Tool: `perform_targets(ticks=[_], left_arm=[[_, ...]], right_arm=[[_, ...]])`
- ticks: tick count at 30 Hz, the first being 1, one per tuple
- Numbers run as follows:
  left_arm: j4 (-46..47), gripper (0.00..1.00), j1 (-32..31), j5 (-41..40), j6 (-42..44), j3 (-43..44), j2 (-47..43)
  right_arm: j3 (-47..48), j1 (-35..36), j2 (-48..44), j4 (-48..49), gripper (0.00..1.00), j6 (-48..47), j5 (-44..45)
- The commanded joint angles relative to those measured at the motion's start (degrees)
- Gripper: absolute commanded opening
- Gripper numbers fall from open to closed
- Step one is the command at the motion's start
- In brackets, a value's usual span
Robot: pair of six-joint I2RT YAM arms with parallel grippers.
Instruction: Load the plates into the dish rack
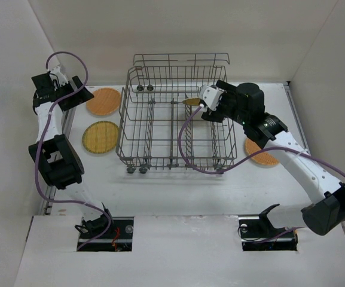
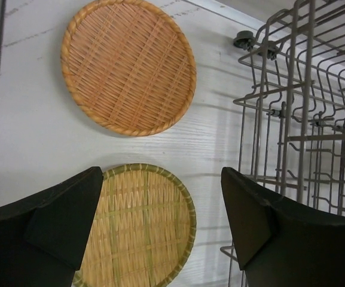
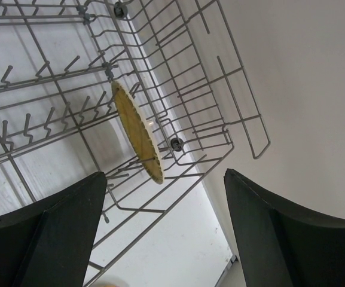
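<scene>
One of four is done: the upright plate point(image 3: 137, 134) stands on edge among the tines of the dish rack point(image 1: 154, 128). On the tabletop point(image 1: 178, 191) lie the orange plate point(image 2: 128, 66), the yellow plate point(image 2: 142, 227) and, half hidden by the arm, probably a third plate point(image 1: 263, 159). The left hand point(image 2: 162, 173) and the right hand point(image 3: 165, 179) are open and empty. No writing is readable.

Orange woven plate point(image 2: 128, 66), seemingly grey rack point(image 1: 172, 128)

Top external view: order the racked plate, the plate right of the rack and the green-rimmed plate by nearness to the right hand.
1. Racked plate, beside the right hand.
2. Right-side plate, under the arm.
3. Green-rimmed plate, far left.
</scene>
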Motion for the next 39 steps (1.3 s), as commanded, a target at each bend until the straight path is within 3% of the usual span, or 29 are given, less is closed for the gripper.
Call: perform_targets(ticks=[1,22,33,39], left_arm=[[1.8,0.78,0.5,3.2,-2.8,2.4,4.7],[4.1,0.7,2.9,6.8,-13.9,17.7,25.0],[6.9,0.7,3.0,6.6,-17.7,19.2,29.2],[7.6,0.64,2.8,7.1,-20.2,21.9,33.2]], right_arm=[[3.0,0.5,0.1,-1.2,0.85,0.8,1.0],[8.2,0.5,2.6,-8.6,0.84,-0.1,3.7],[11.2,-0.2,4.3,-11.1,0.86,-0.9,4.3],[12.5,-0.5,4.9,-12.5,0.88,-0.9,6.7]])
